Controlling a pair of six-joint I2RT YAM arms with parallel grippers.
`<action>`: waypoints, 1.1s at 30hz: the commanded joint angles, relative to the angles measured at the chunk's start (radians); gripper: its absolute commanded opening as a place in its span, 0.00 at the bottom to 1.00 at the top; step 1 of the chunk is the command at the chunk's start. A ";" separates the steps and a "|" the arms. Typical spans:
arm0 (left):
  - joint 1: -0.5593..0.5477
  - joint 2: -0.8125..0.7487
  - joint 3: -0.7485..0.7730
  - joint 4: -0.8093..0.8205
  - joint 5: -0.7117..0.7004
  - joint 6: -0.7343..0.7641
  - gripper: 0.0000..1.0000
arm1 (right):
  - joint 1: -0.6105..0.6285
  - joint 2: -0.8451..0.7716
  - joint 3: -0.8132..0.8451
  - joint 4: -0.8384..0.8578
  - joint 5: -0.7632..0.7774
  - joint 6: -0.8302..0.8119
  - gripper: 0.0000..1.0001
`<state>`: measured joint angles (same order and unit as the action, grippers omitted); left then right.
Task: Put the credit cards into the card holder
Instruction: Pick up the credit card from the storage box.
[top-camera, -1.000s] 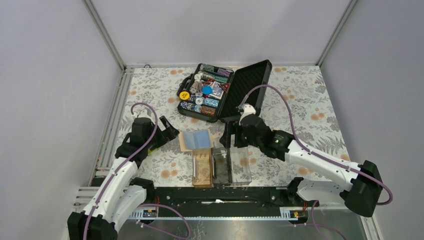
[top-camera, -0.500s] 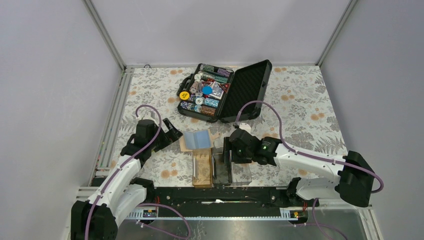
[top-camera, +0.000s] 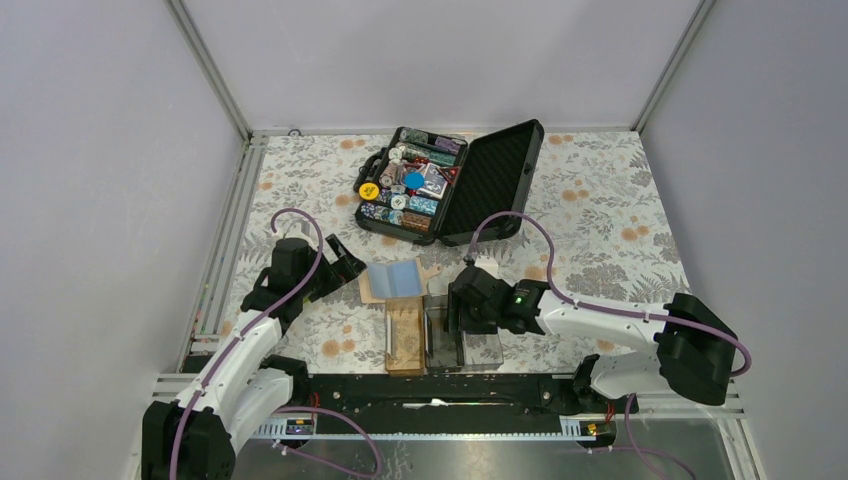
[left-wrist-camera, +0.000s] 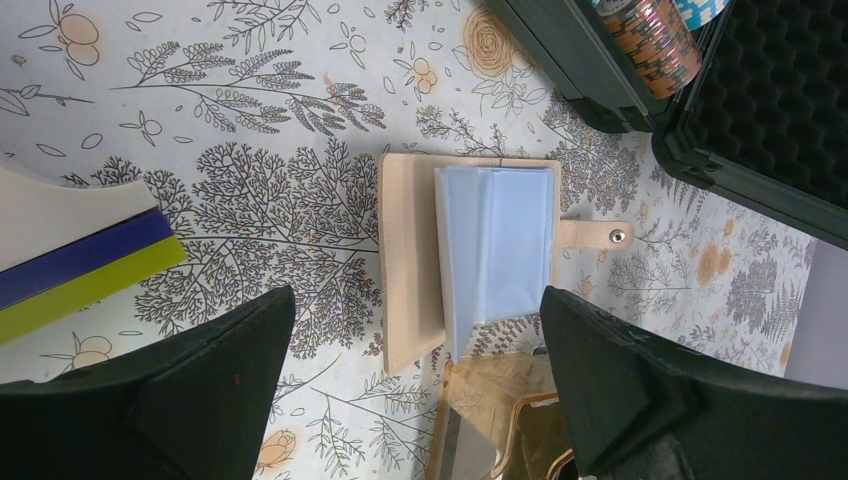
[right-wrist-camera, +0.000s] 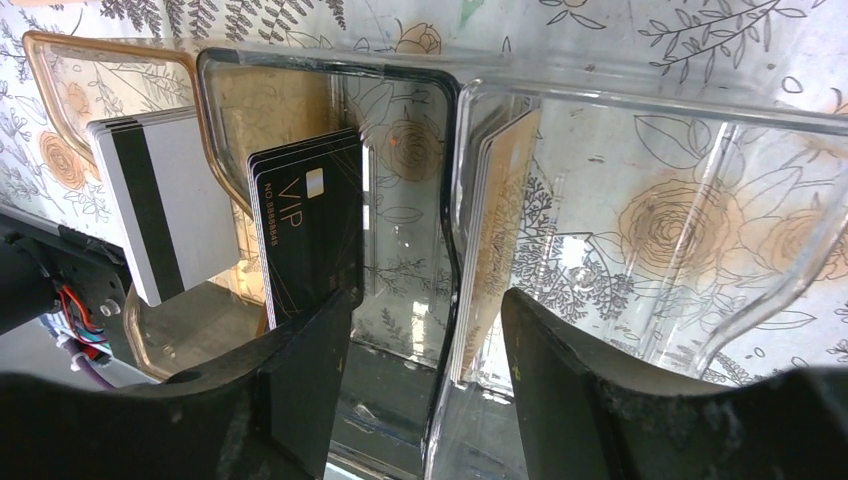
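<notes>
Right wrist view: credit cards (right-wrist-camera: 495, 240), a gold stack, stand on edge inside the clear compartment of the plastic box (right-wrist-camera: 640, 95), leaning on the wall it shares with the dark middle compartment. Black VIP cards (right-wrist-camera: 305, 225) sit in that dark one, and a grey stack with a black stripe (right-wrist-camera: 150, 215) in the brown one at frame left. My right gripper (right-wrist-camera: 425, 315) straddles that shared wall and the gold stack, jaws partly drawn in but apart. I can't see either pad pressing the cards, so nothing is clamped. Change over the last second: in the top view this gripper (top-camera: 457, 308) has dropped from behind the box's far edge to low over the box (top-camera: 490, 352), at centre frame, and its jaws have been narrowing. My guess is it's closing in to pinch or square up the gold stack. No loose gold cards show on the cloth, but the task looks far from done. My left gripper (left-wrist-camera: 420, 330) hangs fully spread over the tan card holder with pale blue sleeves (left-wrist-camera: 495, 245), holding nothing and barely moved. The chip case (top-camera: 440, 180) lies open at upper centre, well apart.
</notes>
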<state>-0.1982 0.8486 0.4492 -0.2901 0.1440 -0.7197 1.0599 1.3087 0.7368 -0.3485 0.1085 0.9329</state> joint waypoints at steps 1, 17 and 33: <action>-0.001 -0.005 0.008 0.041 0.014 0.001 0.99 | 0.010 0.015 -0.011 0.053 -0.019 0.023 0.63; -0.001 -0.004 0.005 0.039 0.012 0.003 0.99 | 0.015 -0.023 0.014 0.035 -0.018 0.030 0.57; -0.001 0.000 0.005 0.040 0.013 0.002 0.99 | 0.020 -0.055 0.018 0.006 0.003 0.040 0.49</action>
<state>-0.1982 0.8486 0.4492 -0.2901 0.1459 -0.7197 1.0664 1.2739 0.7300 -0.3393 0.0937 0.9497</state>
